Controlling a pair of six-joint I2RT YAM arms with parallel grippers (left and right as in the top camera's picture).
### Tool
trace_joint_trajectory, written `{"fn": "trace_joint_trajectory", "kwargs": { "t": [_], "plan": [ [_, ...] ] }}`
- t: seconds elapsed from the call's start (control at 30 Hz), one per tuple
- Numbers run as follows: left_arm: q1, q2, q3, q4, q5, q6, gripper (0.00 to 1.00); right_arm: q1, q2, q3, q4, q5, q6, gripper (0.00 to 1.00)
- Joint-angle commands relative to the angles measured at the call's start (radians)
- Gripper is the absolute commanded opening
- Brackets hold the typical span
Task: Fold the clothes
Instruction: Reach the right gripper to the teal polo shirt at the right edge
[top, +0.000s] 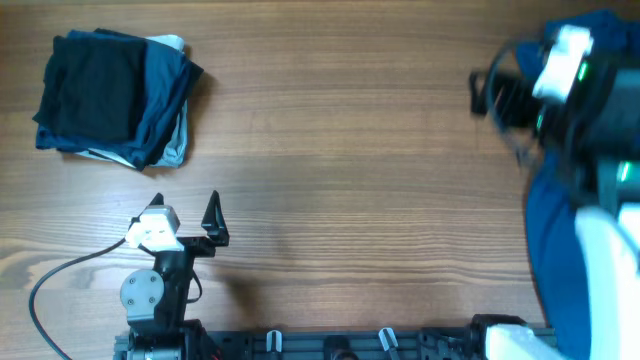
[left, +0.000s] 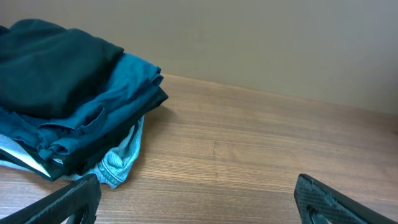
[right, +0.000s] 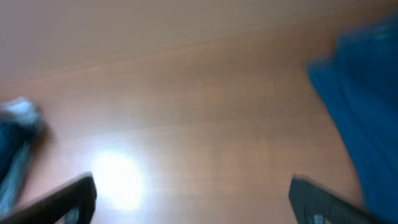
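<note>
The medium-blue polo shirt lies bunched at the table's right edge, partly under my right arm. It shows as blurred blue cloth at the right of the right wrist view. My right gripper is at the far right, above the wood and left of the shirt, open and empty. My left gripper rests near the front left, open and empty, over bare wood. The shirt's collar and placket are not visible.
A stack of folded garments, black on navy and pale grey, sits at the back left; it also shows in the left wrist view. A black cable loops by the left arm's base.
</note>
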Motion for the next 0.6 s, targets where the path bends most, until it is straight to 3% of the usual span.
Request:
{"fn": "trace_joint_trajectory", "kwargs": {
  "t": [0.0, 0.07, 0.2, 0.23, 0.3, 0.43, 0.47, 0.57],
  "plan": [
    [0.003, -0.007, -0.007, 0.002, 0.008, 0.016, 1.0, -0.117, 0.299, 0.365, -0.204, 0.004, -0.169, 1.0],
    [0.003, -0.007, -0.007, 0.002, 0.008, 0.016, 1.0, -0.22, 0.442, 0.495, -0.26, 0.061, -0.174, 1.0],
    [0.003, -0.007, -0.007, 0.002, 0.008, 0.016, 1.0, -0.357, 0.556, 0.503, -0.188, 0.142, -0.175, 1.0],
    [0.003, -0.007, -0.007, 0.002, 0.008, 0.016, 1.0, -0.392, 0.594, 0.503, -0.182, 0.162, -0.22, 0.95],
    [0.003, -0.007, -0.007, 0.002, 0.008, 0.016, 1.0, -0.42, 0.659, 0.503, -0.182, 0.165, -0.31, 0.74],
    [0.003, -0.007, -0.007, 0.002, 0.008, 0.016, 1.0, -0.435, 0.818, 0.502, -0.183, 0.165, -0.378, 0.61],
    [0.003, -0.007, -0.007, 0.002, 0.008, 0.016, 1.0, -0.435, 0.892, 0.502, -0.171, 0.165, -0.44, 0.49],
    [0.003, -0.007, -0.007, 0.002, 0.008, 0.016, 1.0, -0.435, 0.995, 0.502, -0.137, 0.186, -0.462, 0.5]
  ]
}}
